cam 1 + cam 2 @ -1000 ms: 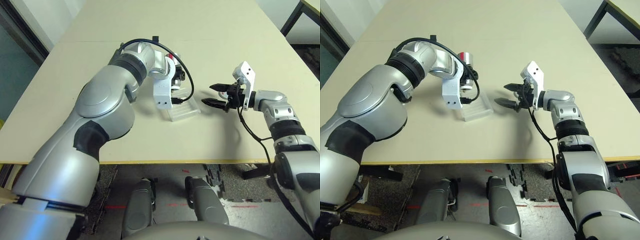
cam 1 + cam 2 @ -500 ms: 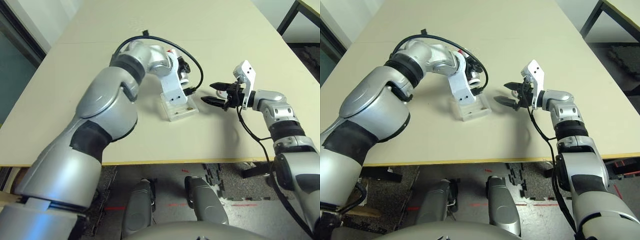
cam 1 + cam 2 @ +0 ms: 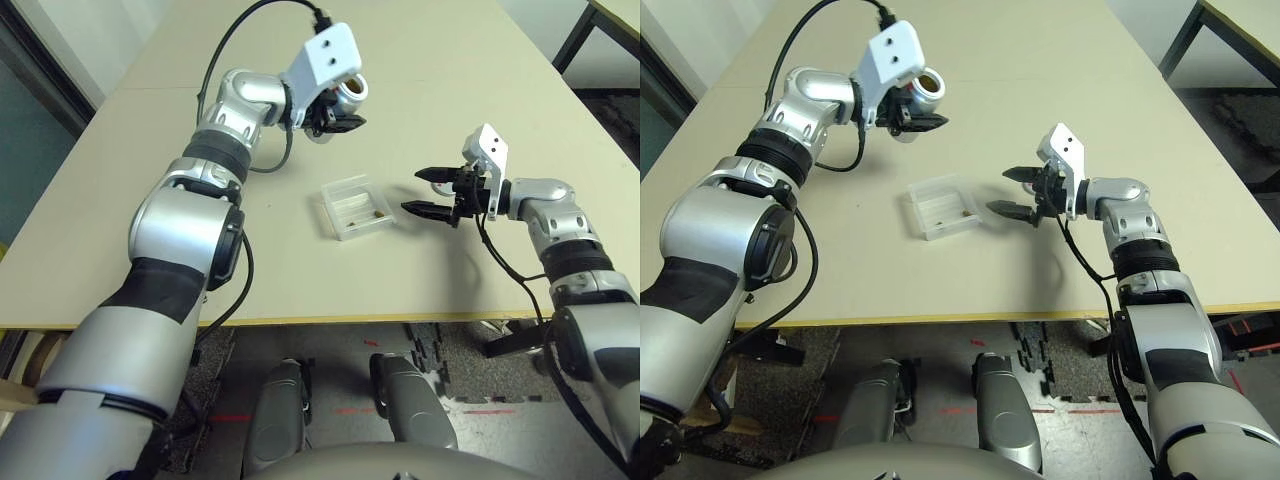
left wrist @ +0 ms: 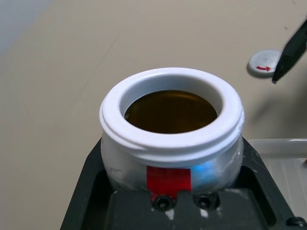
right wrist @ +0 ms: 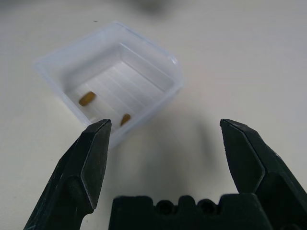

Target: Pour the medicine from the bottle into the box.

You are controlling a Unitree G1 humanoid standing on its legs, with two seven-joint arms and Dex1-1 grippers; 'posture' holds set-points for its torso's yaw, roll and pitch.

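- Here, upper left of the head view, the left gripper (image 3: 335, 112) is clenching the uncapped bottle (image 3: 347, 93) aloft.
- Centre, the box (image 3: 352, 207) is sitting on the table (image 3: 450, 60).
- Right, the right gripper (image 3: 428, 192) is hovering spread; its wrist view is showing the medicine (image 5: 87, 98) inside.

My left arm reached far out over the tabletop toward its far edge, left gripper (image 3: 335, 112) raised and clamped tight. My right gripper (image 3: 427, 192) hovered low near the right edge, fingers (image 5: 91, 163) spread wide apart.
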